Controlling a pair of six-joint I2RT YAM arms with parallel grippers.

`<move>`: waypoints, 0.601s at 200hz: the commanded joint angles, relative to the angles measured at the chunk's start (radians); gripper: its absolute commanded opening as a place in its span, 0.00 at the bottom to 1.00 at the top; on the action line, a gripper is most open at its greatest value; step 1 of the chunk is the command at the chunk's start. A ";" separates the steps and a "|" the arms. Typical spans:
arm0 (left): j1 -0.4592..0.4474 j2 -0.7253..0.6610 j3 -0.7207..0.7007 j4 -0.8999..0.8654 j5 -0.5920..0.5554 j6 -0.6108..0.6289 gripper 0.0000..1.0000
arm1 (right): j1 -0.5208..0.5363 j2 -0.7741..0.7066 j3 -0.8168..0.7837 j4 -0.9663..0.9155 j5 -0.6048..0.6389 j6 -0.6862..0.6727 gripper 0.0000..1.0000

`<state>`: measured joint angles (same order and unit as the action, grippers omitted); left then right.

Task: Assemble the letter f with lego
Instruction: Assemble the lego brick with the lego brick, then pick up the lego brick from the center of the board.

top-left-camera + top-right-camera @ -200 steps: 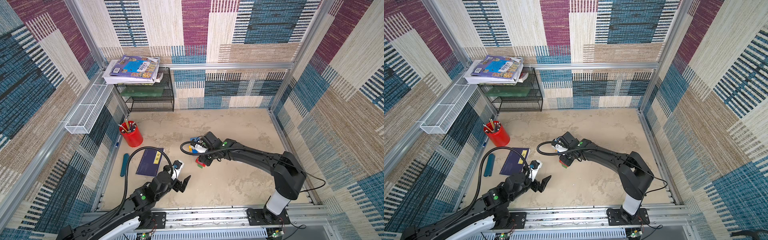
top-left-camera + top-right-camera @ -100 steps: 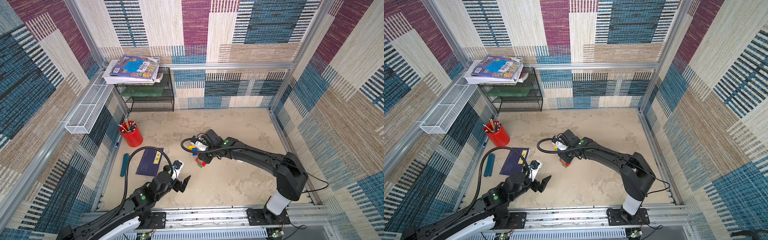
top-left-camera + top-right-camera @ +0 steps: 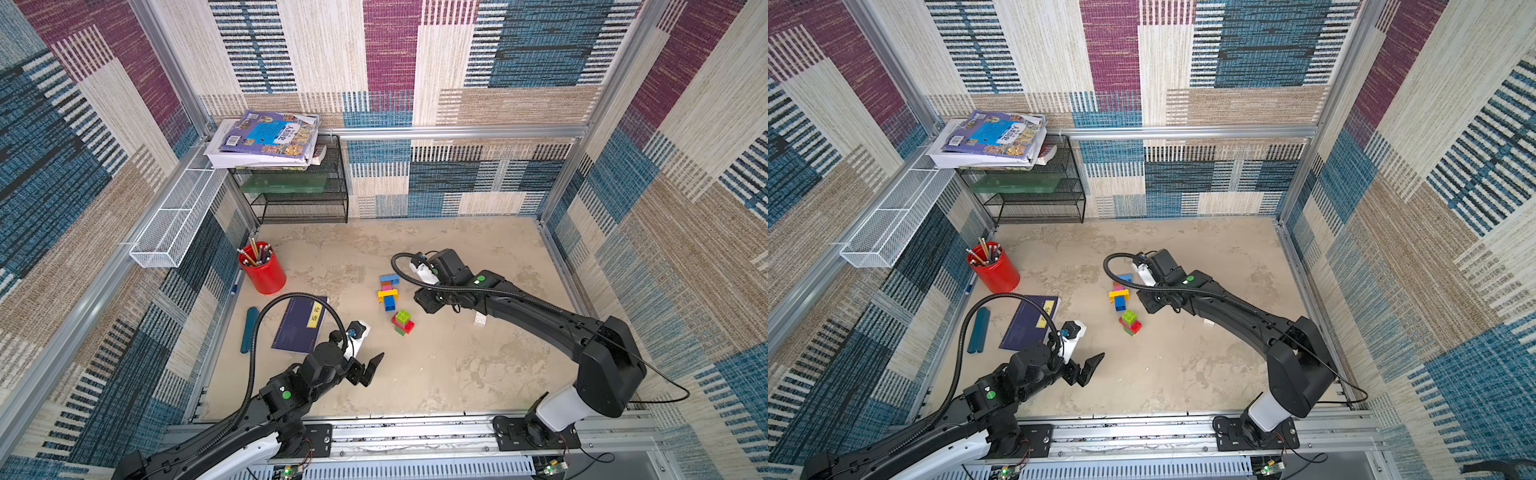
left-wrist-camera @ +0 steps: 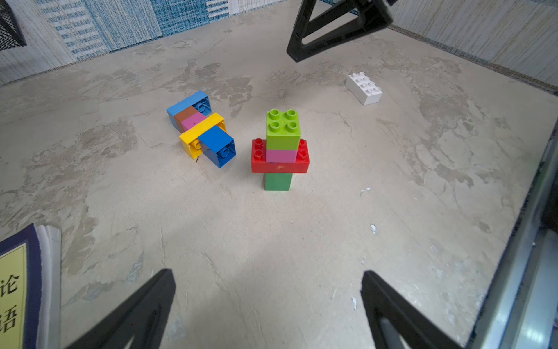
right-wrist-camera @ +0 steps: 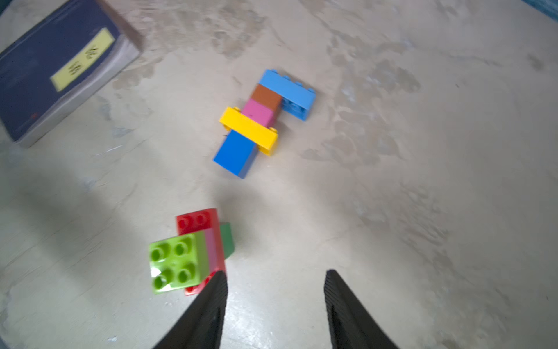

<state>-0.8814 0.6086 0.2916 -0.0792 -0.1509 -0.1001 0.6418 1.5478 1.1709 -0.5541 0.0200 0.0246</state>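
Floor layout, quick notes: lying stack mid-floor, flat on side. Standing stack just in front of it, bit to right, upright, not touching. Loose brick alone, well off to right of both. Book left of stacks, flat on floor. Case left of book, along left wall. Pencil cup behind book, near left wall, pencils in it. Rack in back left corner, books piled on top. Wire basket on left wall, above cup, running up to rack.

Narrow bare floor parts the upright stack from the lying bricks.
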 commanded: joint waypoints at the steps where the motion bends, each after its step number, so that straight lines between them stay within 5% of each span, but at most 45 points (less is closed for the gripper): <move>1: 0.000 0.000 0.002 0.003 0.018 0.017 0.99 | -0.041 -0.023 -0.045 0.020 0.109 0.172 0.56; 61: 0.000 0.002 0.004 -0.001 0.016 0.014 0.99 | -0.138 -0.121 -0.243 0.069 0.282 0.403 0.62; 120: 0.000 -0.001 0.004 -0.003 0.019 0.011 0.99 | -0.245 -0.181 -0.380 0.156 0.208 0.430 0.62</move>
<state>-0.8818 0.6102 0.2916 -0.0792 -0.1463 -0.0990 0.4255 1.3758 0.8135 -0.4671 0.2451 0.4221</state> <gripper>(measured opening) 0.991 0.624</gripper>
